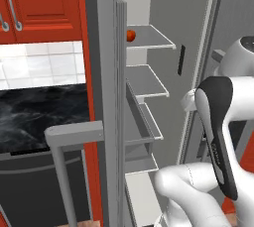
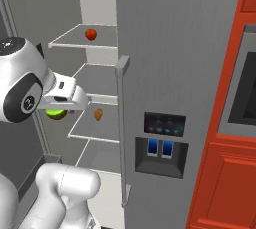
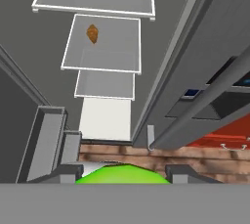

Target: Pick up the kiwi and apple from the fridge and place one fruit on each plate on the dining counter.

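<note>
Gripping kiwi, end effector closed on it for carrying; apple left on fridge shelf.

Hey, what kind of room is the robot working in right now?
A rendered home kitchen, most likely. The fridge stands with one door open, showing pale shelves with the apple on the top one. Red cabinets hang above a white tiled wall and a black marble-patterned counter.

Simulated kitchen: an open grey fridge with shelves, red cabinets, tiled backsplash, and black marble counter.
</note>
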